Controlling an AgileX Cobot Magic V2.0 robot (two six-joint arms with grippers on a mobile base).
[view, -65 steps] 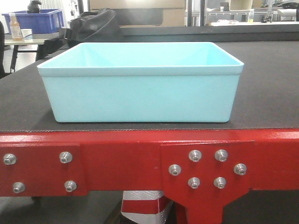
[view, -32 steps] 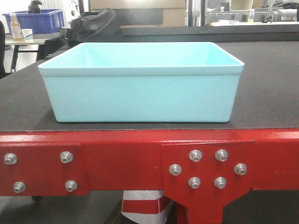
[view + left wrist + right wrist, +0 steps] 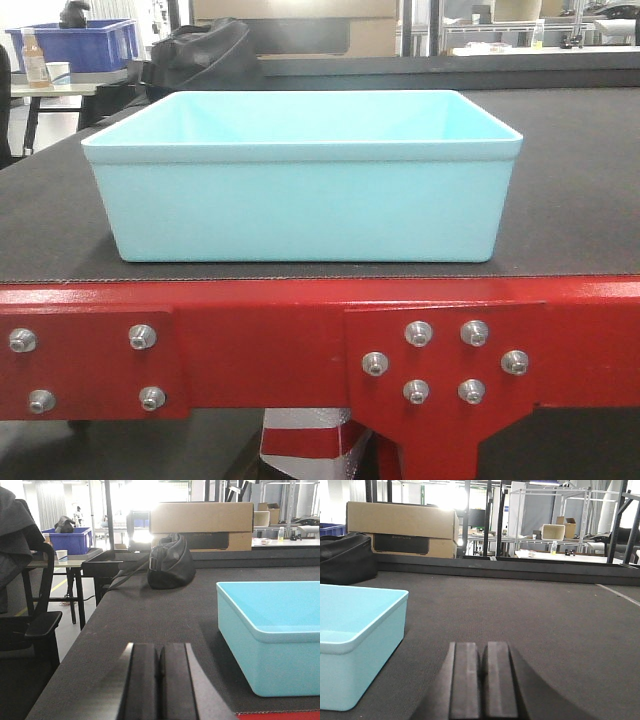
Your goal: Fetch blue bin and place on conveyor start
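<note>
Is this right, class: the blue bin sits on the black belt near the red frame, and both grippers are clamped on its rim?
Not quite. The blue bin does sit on the conveyor start near the red frame. But the wrist views show the left gripper and right gripper shut on nothing, beside the bin and apart from its rim.

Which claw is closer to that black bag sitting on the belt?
Left. The left claw sits left of the blue bin, on the black bag's side; the right claw sits right of the bin.
</note>
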